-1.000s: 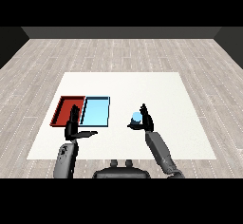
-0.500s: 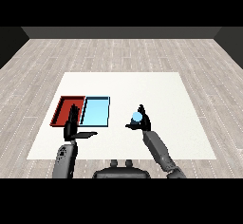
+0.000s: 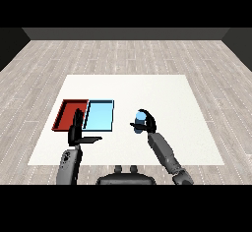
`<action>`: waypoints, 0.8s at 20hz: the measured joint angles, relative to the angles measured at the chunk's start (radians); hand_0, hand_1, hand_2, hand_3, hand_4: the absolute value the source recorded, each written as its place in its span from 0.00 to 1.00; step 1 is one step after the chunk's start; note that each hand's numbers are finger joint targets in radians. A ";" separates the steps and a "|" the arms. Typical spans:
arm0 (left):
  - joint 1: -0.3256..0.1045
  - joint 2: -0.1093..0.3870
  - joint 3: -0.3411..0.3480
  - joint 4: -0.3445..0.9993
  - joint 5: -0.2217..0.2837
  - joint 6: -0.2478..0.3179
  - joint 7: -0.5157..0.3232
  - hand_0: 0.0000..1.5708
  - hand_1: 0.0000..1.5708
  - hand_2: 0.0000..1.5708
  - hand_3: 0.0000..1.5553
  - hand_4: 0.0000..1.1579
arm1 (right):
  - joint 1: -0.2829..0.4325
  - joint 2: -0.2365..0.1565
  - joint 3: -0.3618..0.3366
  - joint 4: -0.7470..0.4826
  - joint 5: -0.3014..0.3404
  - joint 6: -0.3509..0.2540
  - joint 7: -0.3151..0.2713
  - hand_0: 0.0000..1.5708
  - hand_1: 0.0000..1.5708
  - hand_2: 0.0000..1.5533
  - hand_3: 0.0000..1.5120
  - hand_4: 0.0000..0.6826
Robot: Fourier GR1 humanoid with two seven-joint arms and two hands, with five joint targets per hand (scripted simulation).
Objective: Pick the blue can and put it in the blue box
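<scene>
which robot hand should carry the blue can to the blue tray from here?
Right. The right robot hand is already curled round the blue can, just right of the light blue tray. The left robot hand is open, holding nothing, by the red tray.

Two trays lie side by side on the counter (image 3: 162, 93): one tray (image 3: 64, 113) at left, touching the other tray (image 3: 100, 116) to its right. Further right, apart from both, the right hand (image 3: 148, 123) is wrapped around a can (image 3: 140, 121). The left hand (image 3: 78, 131) is in front of the trays.
</scene>
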 measured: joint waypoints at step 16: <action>-0.006 0.000 -0.014 0.020 -0.015 -0.003 -0.007 0.00 0.00 0.00 0.00 0.00 | 0.009 0.000 0.105 -0.118 0.092 -0.151 -0.010 0.93 0.93 0.95 0.91 0.75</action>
